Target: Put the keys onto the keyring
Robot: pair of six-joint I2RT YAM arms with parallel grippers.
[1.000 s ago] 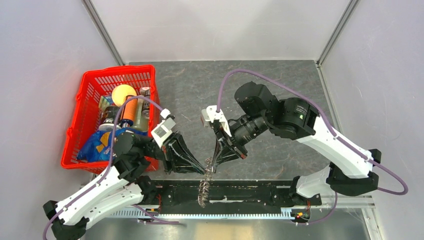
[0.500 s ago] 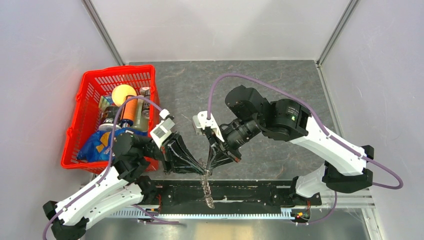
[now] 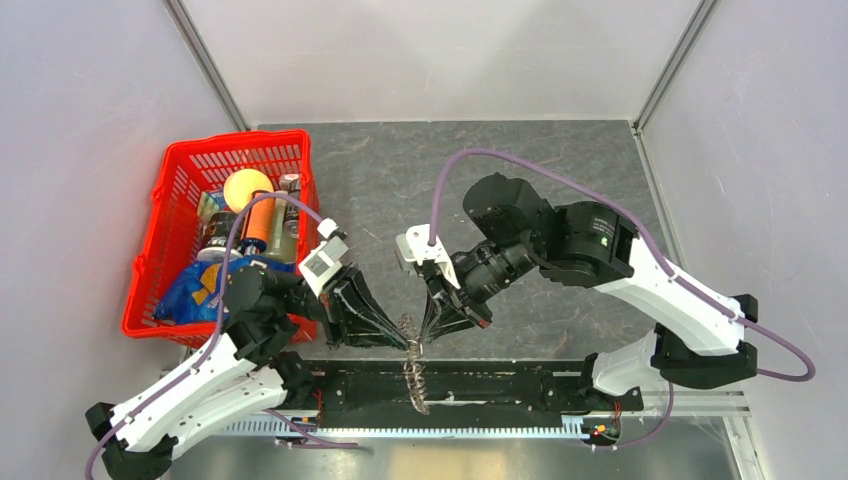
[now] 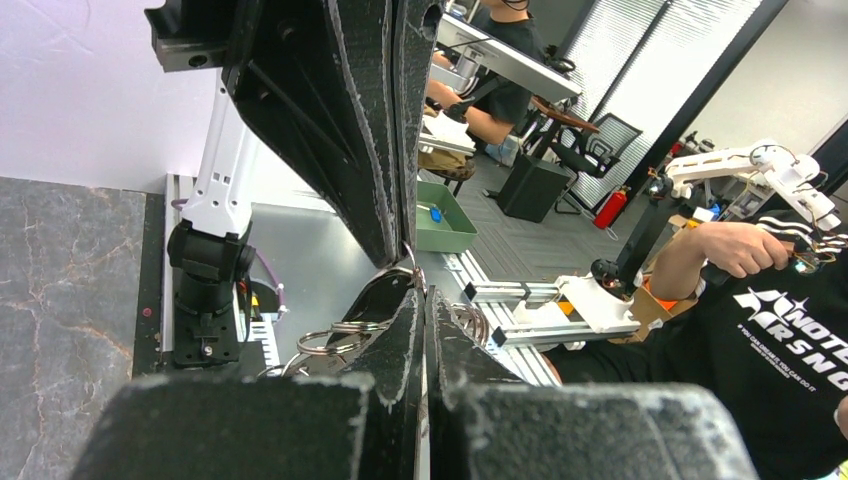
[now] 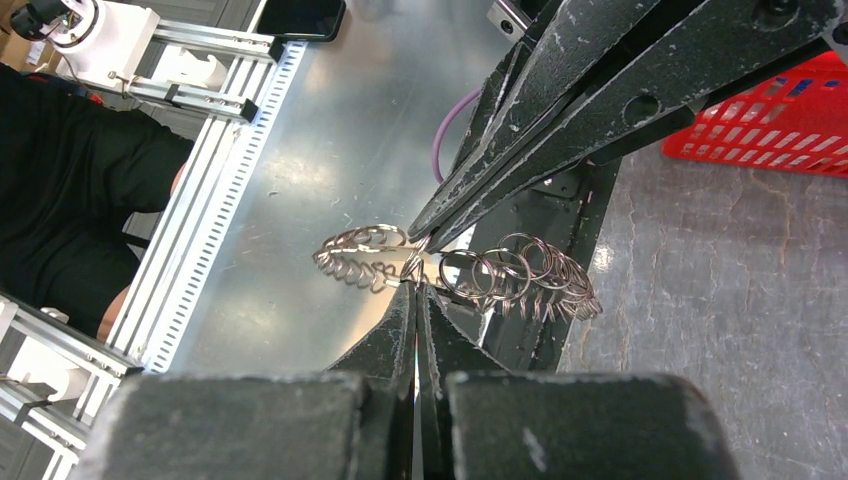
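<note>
The left jaws and right jaws were both closed on the keyring [image 5: 528,284], pinched where their tips met, with its rings dangling below. The key could not be made out. Risk judged: thin wire slipping from tip-only pinches if pulled apart.

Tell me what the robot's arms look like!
The left arm and right arm have white shells, chunky black joints and looping purple cables. The left gripper and right gripper are black pointed wedges, scuffed pale along the edges.
</note>
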